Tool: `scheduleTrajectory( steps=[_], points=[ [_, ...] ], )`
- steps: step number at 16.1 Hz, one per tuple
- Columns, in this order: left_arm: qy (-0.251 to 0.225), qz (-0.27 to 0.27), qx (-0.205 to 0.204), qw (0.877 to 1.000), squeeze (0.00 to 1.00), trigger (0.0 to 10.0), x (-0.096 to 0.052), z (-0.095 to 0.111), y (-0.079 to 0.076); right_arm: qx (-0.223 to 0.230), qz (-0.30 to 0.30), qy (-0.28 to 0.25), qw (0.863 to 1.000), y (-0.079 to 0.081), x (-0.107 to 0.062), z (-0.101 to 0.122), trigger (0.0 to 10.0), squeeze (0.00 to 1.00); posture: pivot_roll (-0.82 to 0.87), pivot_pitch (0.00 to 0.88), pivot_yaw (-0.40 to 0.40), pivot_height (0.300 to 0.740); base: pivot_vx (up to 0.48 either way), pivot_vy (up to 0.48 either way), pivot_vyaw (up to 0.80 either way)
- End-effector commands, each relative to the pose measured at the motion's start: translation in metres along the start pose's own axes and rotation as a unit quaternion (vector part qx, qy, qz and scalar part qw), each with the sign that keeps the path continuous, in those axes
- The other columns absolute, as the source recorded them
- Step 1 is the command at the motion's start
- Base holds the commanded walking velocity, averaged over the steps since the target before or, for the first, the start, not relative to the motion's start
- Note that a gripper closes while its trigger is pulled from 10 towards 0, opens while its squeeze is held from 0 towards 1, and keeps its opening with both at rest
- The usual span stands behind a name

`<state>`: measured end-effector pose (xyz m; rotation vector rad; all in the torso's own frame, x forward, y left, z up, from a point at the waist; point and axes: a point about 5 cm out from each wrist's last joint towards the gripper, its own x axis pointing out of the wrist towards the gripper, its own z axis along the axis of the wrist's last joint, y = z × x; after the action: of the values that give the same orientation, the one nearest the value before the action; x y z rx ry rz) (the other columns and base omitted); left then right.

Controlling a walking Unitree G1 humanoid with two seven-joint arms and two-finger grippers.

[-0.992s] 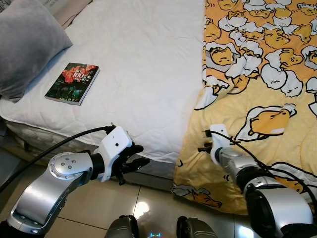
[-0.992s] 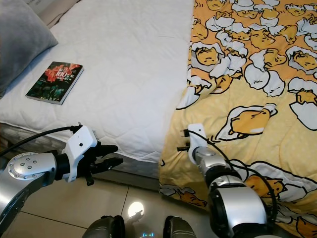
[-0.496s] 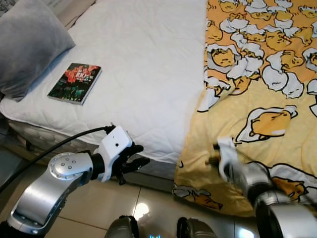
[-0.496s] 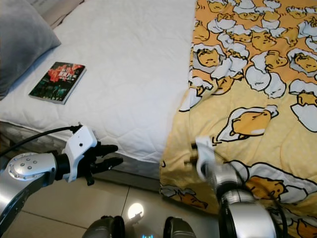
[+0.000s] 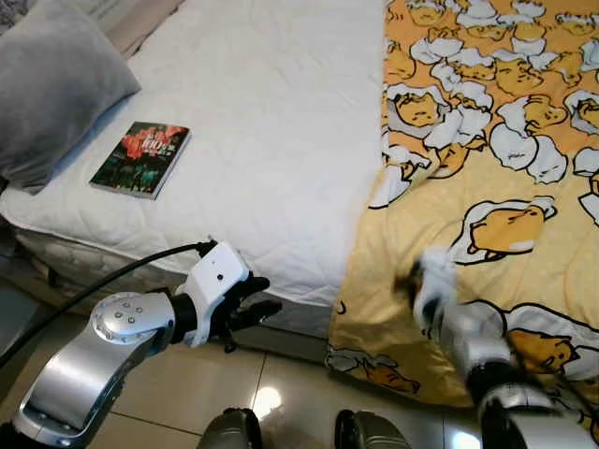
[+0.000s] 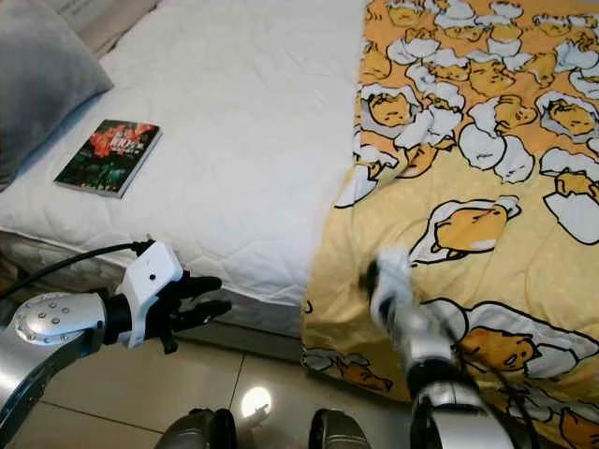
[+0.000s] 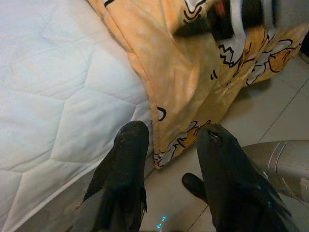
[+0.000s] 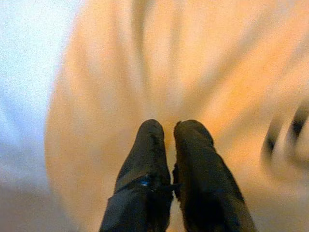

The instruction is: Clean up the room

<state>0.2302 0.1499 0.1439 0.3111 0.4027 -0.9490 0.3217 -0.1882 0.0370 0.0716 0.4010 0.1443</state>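
A yellow blanket point(image 5: 487, 140) printed with cartoon eggs covers the right side of the bed and hangs over its front edge to the floor. A dark book point(image 5: 140, 159) with a red cover picture lies on the white mattress point(image 5: 271, 122) at the left. My right gripper point(image 5: 410, 281) is blurred in motion against the hanging part of the blanket, and its fingers point(image 8: 152, 140) are shut close to the yellow cloth. Low before the bed's front edge, my left gripper point(image 5: 257, 301) is open with nothing between its fingers point(image 7: 128, 145).
A grey pillow point(image 5: 56, 84) rests on the bed's far left corner, behind the book. Tiled floor point(image 5: 187, 393) runs along the front of the bed. My own feet point(image 5: 299, 435) stand on the tiles just below.
My right arm has turned a little in about the same place over the hanging blanket and is now blurred. The left arm has stayed in place.
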Motion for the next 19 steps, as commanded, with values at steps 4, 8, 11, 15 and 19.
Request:
scheduleTrajectory(
  steps=[4,8,11,15,19],
  points=[
    [-0.008,-0.005,0.004,1.0,0.0,10.0,-0.004,0.005,-0.005,-0.008,-0.025,-0.071,0.997,0.007,0.015,0.046,10.0,1.0,0.08,0.194,0.006,0.74,0.0,0.0,0.0],
    [-0.03,-0.017,0.017,0.999,0.0,10.0,-0.004,0.021,-0.006,-0.041,-0.099,0.0,0.994,-0.003,0.021,0.05,10.0,1.0,0.13,0.25,0.022,0.74,0.0,0.0,0.0],
    [-0.027,-0.025,0.025,0.999,0.0,10.0,-0.011,0.026,-0.009,-0.068,-0.119,0.017,0.99,-0.009,0.022,0.057,10.0,1.0,0.18,0.288,0.029,0.74,0.0,0.0,0.0],
    [-0.005,-0.023,0.026,0.999,0.0,10.0,-0.027,0.023,-0.012,-0.089,-0.097,0.12,0.984,-0.014,0.015,0.025,10.0,0.0,0.22,0.293,0.035,0.74,0.0,0.0,0.0],
    [0.003,-0.011,0.017,1.0,0.0,10.0,-0.031,0.019,-0.013,-0.086,-0.106,0.176,0.975,-0.03,0.002,-0.003,10.0,0.0,0.2,0.273,0.038,0.74,0.0,0.0,0.0]
  ],
)
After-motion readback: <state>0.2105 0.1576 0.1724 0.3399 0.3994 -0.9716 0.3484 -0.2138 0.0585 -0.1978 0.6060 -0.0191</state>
